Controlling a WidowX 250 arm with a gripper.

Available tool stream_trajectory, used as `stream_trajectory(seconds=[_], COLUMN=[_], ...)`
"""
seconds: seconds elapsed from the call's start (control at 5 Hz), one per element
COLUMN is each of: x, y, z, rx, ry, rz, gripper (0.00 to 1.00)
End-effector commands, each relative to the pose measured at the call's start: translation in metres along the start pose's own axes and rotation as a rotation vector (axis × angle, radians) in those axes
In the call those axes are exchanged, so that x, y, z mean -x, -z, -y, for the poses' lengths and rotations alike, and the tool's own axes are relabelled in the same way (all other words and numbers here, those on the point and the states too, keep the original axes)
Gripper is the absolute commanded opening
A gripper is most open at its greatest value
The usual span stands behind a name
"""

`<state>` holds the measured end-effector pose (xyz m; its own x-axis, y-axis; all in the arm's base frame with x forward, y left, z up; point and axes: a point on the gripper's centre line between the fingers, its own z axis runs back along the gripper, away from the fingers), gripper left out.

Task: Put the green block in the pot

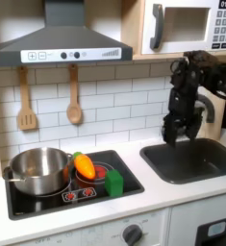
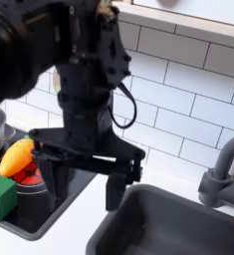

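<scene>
Two fingers of my gripper (image 1: 172, 135) hang spread apart with nothing between them, above the near-left part of the dark grey sink basin (image 1: 196, 161) in the first exterior view. In the second exterior view my gripper (image 2: 81, 183) hangs over the counter edge between the stovetop (image 2: 49, 214) and the basin.

The green block (image 1: 114, 182) sits on the black stovetop near its front right corner, well apart from my gripper, off to the first exterior view's left and lower. Just beside it lies an orange toy carrot (image 1: 84, 165). The steel pot (image 1: 37, 169) stands on the stovetop's left half.
</scene>
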<state>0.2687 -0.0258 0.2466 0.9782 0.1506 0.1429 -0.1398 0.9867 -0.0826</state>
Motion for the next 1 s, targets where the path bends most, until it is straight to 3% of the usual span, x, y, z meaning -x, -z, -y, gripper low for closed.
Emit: stream_trajectory(seconds=[0.0, 0.6, 0.8], x=[-0.015, -0.023, -0.024], y=[0.0, -0.008, -0.006], z=[-0.027, -0.059, -0.068], rx=[0.0, 0.002, 0.027], ry=[-0.071, -0.128, -0.13], rz=[0.002, 0.012, 0.002], gripper=[1.0, 1.0, 1.0])
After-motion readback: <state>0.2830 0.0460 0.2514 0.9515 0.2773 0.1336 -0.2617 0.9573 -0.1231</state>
